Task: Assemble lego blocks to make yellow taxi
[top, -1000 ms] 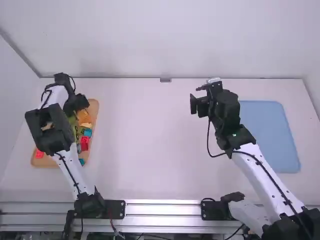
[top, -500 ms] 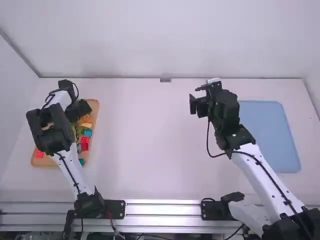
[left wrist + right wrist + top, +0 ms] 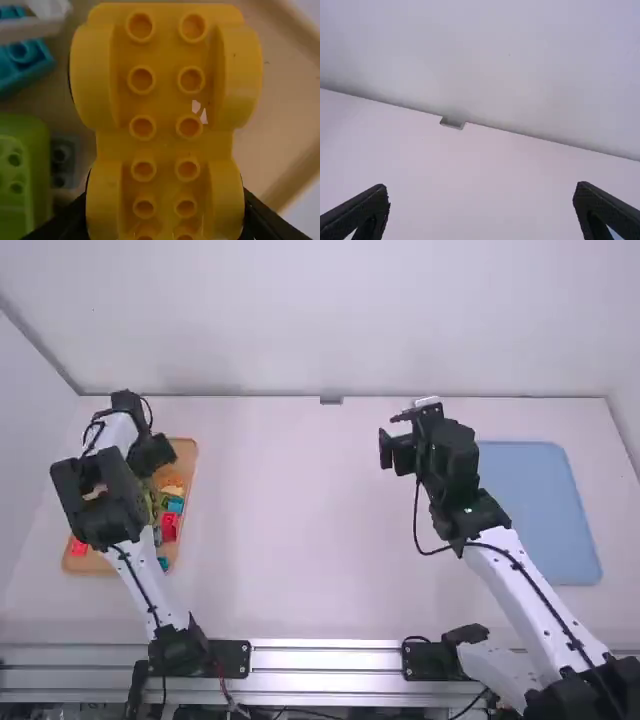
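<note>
The tray [image 3: 187, 460] lies on the table [image 3: 300, 520], at its left side; the mat [image 3: 535, 515] lies on the right, well apart. In the tray, one lego block [image 3: 79, 547] sits near the front left corner, with more lego blocks [image 3: 169, 527] along the right side. Behind the table stands a wall [image 3: 330, 320].

1 high camera, 2 wrist-mounted

A seemingly white wall [image 3: 340, 320] backs the table [image 3: 300, 540].
</note>
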You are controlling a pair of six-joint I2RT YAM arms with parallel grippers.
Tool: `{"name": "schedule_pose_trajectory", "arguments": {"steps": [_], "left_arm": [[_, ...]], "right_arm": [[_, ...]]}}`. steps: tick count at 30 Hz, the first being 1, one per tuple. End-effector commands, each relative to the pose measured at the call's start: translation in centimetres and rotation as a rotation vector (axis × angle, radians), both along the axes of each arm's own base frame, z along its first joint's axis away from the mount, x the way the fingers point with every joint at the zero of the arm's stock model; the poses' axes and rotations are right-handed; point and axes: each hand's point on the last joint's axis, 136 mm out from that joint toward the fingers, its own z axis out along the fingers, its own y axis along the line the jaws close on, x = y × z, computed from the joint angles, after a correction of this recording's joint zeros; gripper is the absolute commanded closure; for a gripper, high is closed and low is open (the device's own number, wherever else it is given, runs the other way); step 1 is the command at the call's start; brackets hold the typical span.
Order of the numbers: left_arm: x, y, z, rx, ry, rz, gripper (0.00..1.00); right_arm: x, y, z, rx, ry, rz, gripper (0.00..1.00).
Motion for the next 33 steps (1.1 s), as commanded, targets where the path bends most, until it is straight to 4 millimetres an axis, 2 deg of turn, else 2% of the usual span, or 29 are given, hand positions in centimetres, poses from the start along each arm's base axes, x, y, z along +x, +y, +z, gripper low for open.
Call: {"name": "schedule_pose_trajectory", "arguments": {"steps": [1, 2, 4, 6, 9, 10, 12, 13, 14, 18, 19, 21, 22, 24, 27, 28, 30, 33], "left_arm": [[1.8, -0.6, 3.2, 0.028, -0.046, -0.081, 0.75], [2.0, -1.4, 4.3, 0.037, -0.053, -0.118, 0.81], [2.4, -3.3, 6.0, 0.052, -0.068, -0.179, 0.85], [2.4, -4.6, 7.1, 0.068, -0.074, -0.221, 0.86], [2.4, -8.7, 8.8, 0.099, -0.091, -0.333, 0.89], [2.2, -11.3, 9.3, 0.112, -0.098, -0.427, 0.88], [1.7, -15.0, 9.7, 0.139, -0.103, -0.585, 0.88], [1.6, -15.3, 9.6, 0.141, -0.103, -0.599, 0.88], [1.1, -18.0, 9.6, 0.168, -0.107, -0.699, 0.88], [-1.2, -26.4, 8.0, 0.215, -0.118, -1.084, 0.85], [-2.8, -29.1, 7.0, 0.219, -0.102, -1.247, 0.85], [-4.6, -31.5, 5.8, 0.214, -0.076, -1.404, 0.85], [-6.8, -33.4, 4.6, 0.205, -0.032, -1.564, 0.86], [-8.3, -34.5, 3.8, 0.193, -0.002, -1.656, 0.87], [-12.5, -37.5, 1.6, 0.148, 0.048, -1.904, 0.97], [-12.7, -37.6, 1.6, 0.144, 0.048, -1.916, 0.97], [-14.6, -39.2, 0.5, 0.100, 0.025, -2.069, 0.98], [-15.7, -40.1, -0.5, 0.060, -0.020, -2.163, 0.94]], "right_arm": [[0.4, 0.2, 1.6, 0.010, -0.030, -0.003, 0.02], [0.4, 0.2, 1.7, 0.011, -0.031, -0.003, 0.01], [0.4, 0.2, 1.7, 0.011, -0.033, -0.003, 0.02], [0.4, 0.2, 1.7, 0.011, -0.034, -0.003, 0.02], [0.5, 0.2, 1.8, 0.012, -0.035, -0.003, 0.02], [0.4, 0.2, 1.8, 0.012, -0.035, -0.003, 0.01], [0.4, 0.2, 1.7, 0.011, -0.033, -0.003, 0.01], [0.4, 0.2, 1.7, 0.011, -0.033, -0.003, 0.01], [0.4, 0.2, 1.7, 0.011, -0.032, -0.003, 0.02], [0.4, 0.2, 1.7, 0.011, -0.034, -0.003, 0.02], [0.5, 0.2, 1.8, 0.012, -0.036, -0.002, 0.02], [0.5, 0.2, 1.8, 0.012, -0.036, -0.003, 0.02], [0.5, 0.2, 1.8, 0.012, -0.036, -0.002, 0.01], [0.5, 0.2, 1.8, 0.012, -0.036, -0.003, 0.02], [0.6, -0.1, 1.8, 0.013, -0.035, -0.009, 0.02], [0.6, -0.1, 1.8, 0.013, -0.035, -0.009, 0.02], [0.5, -0.1, 1.8, 0.013, -0.035, -0.009, 0.02], [0.5, 0.1, 1.8, 0.013, -0.034, -0.004, 0.02]]}}
